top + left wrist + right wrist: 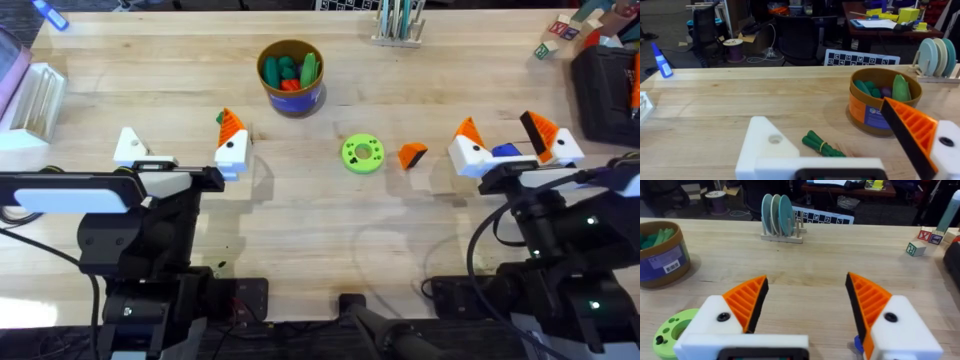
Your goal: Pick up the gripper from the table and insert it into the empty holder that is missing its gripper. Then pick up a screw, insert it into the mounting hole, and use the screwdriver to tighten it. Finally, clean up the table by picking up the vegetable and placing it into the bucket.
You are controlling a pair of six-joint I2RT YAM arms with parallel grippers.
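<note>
The small orange gripper [411, 154] lies loose on the table beside a green disc [362, 153]. My left gripper [182, 148] [825, 120] stands open. Its left mount is the bare white holder [130, 148] [762, 145], and its right mount bears an orange tip. The dark-green vegetable [820, 145] lies on the table between those fingers, near the orange-tipped one. Farther back stands the bucket [290, 75] [882, 100], holding toy vegetables. My right gripper [503, 135] [807, 287] is open with two orange tips, right of the loose gripper. The blue bottle [50, 15] [661, 61] lies at the far left corner.
A plate rack [398, 25] [781, 217] stands at the back. Toy blocks [560, 30] and a black case [605, 85] are at the right. A translucent bin [30, 100] sits at the left edge. A small blue piece [507, 150] shows under my right gripper.
</note>
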